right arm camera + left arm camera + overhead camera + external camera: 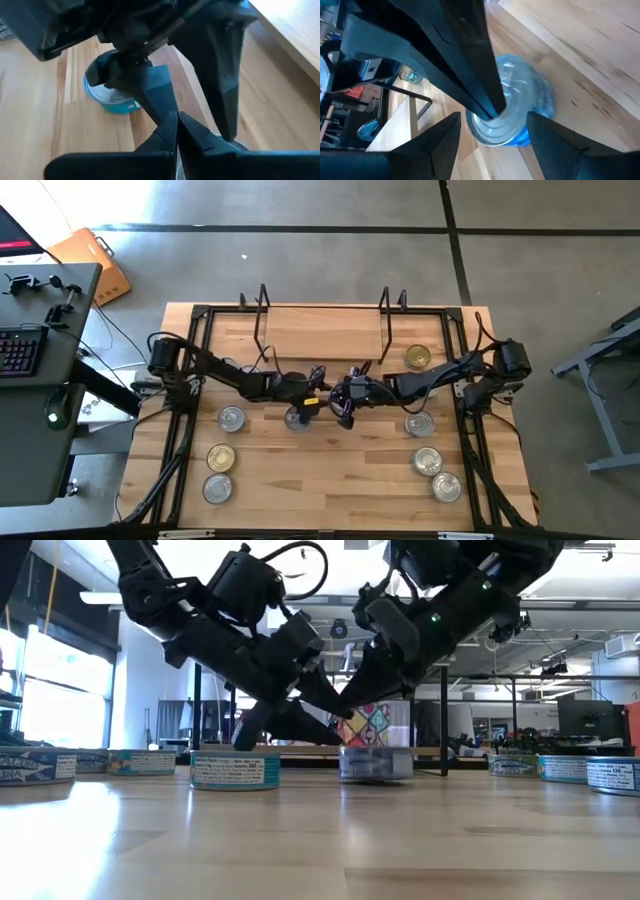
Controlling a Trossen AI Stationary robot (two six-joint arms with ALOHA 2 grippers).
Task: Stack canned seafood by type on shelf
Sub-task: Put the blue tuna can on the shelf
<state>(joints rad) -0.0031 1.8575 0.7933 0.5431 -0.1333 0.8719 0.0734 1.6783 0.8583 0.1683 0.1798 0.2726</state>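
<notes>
High view | L gripper jaws part open, short of tin | R gripper jaws closed, empty, mid-table

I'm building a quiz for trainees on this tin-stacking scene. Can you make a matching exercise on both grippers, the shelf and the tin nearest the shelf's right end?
Things:
1. left gripper
2. right gripper
3. short round metal tin nearest the shelf's right end
4. low black-wire-framed shelf

States:
a. jaws shut
b. gold-yellow top
c. jaws part open, short of a silver-topped blue-labelled tin
d. light-wood board

Pairs: 1-c, 2-a, 3-b, 4-d
</notes>
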